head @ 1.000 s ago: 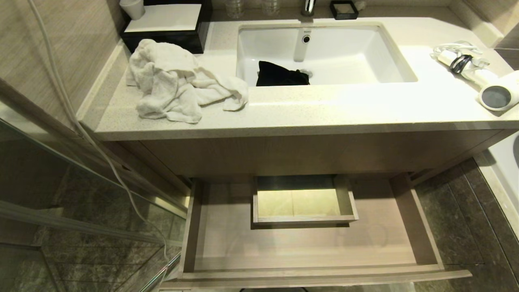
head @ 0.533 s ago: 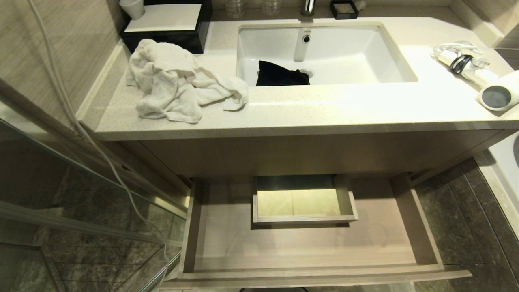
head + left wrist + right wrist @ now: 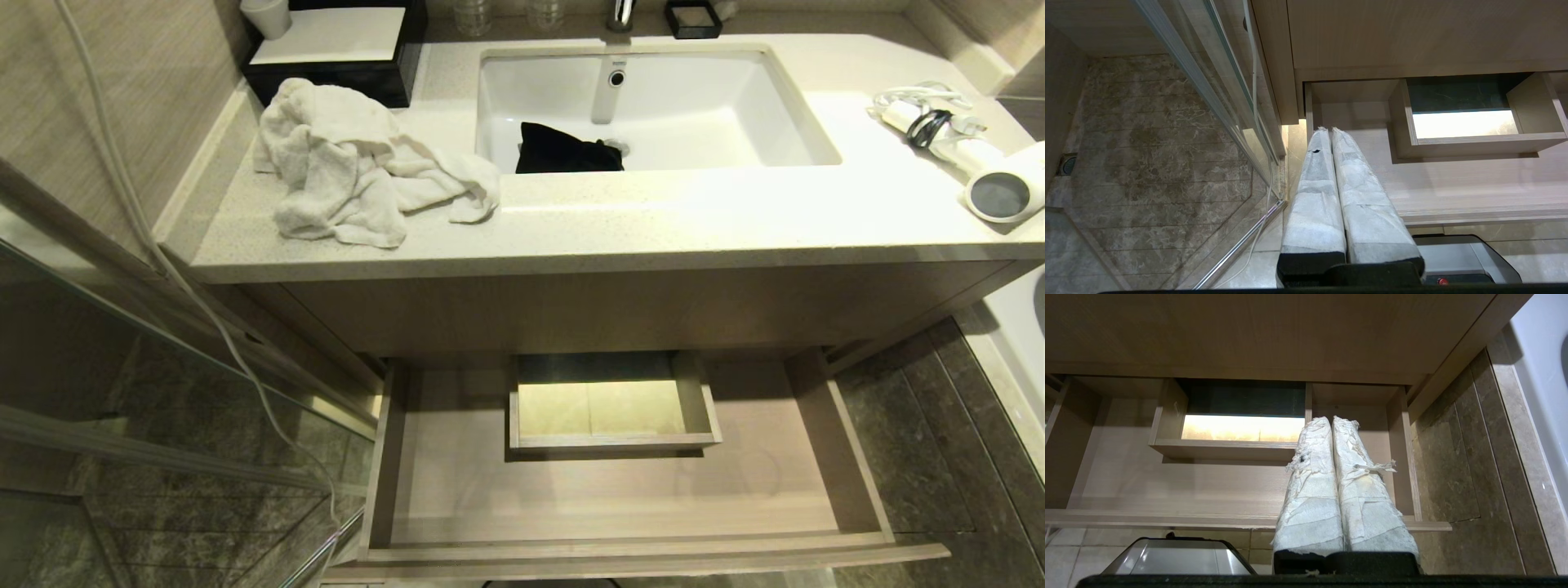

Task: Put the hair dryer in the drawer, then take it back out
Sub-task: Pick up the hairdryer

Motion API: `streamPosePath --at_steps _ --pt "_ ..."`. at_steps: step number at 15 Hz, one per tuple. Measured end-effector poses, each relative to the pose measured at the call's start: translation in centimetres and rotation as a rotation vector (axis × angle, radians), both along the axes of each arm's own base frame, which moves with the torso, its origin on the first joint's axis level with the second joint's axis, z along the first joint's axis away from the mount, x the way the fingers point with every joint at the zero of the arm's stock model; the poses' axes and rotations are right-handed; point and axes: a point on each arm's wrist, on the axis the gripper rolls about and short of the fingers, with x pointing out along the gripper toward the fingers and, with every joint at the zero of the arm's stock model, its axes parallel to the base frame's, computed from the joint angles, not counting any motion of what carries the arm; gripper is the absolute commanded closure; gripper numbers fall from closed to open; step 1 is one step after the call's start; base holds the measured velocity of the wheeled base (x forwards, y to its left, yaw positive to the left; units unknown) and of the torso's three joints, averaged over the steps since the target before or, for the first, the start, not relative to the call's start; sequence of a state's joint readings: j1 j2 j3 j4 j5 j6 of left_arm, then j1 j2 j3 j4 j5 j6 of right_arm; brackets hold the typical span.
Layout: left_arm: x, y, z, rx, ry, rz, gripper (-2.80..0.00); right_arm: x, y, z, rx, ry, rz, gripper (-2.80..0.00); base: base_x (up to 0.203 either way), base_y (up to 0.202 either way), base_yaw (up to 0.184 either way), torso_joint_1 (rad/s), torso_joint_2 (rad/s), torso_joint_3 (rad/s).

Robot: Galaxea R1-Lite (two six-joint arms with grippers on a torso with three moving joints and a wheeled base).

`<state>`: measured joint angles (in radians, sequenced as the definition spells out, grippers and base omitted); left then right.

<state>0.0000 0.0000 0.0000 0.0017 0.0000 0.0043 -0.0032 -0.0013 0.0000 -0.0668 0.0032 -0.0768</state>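
Nothing moved since earlier frame. Hair dryer [image 3: 980,163] lies on countertop [image 3: 653,220], right edge of frame. Drawer [image 3: 620,498] stands pulled out, bare. Left gripper [image 3: 1329,130] and right gripper [image 3: 1331,418] clenched, holding nothing, parked before drawer. Task not started.

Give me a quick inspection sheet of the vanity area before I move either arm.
Surface: countertop around a white sink.
Job's things: hair dryer lies on the counter's right end, cord bundled; drawer stands open, nothing seen inside.
Clutter: crumpled white towel at left; dark cloth in the sink; black box behind the towel.
Grippers: left tool shut, low before the drawer; right tool shut, likewise.
Cables: white cable hangs down at the left.
Surroundings: dark stone floor, glass panel.
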Motion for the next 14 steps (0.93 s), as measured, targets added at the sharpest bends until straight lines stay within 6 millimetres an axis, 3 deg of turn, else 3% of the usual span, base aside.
streamPosePath --at_steps 4,14 --pt "0.00 0.00 0.00 0.000 0.000 0.000 0.00 0.00 0.00 0.00 -0.002 0.000 0.001 0.00 0.000 0.000 0.000 0.163 -0.02 0.153" --pt "0.00 0.00 0.00 0.000 0.000 0.000 0.00 0.00 0.00 0.00 -0.004 0.000 0.001 0.00 0.000 0.000 0.000 0.318 -0.10 0.210"
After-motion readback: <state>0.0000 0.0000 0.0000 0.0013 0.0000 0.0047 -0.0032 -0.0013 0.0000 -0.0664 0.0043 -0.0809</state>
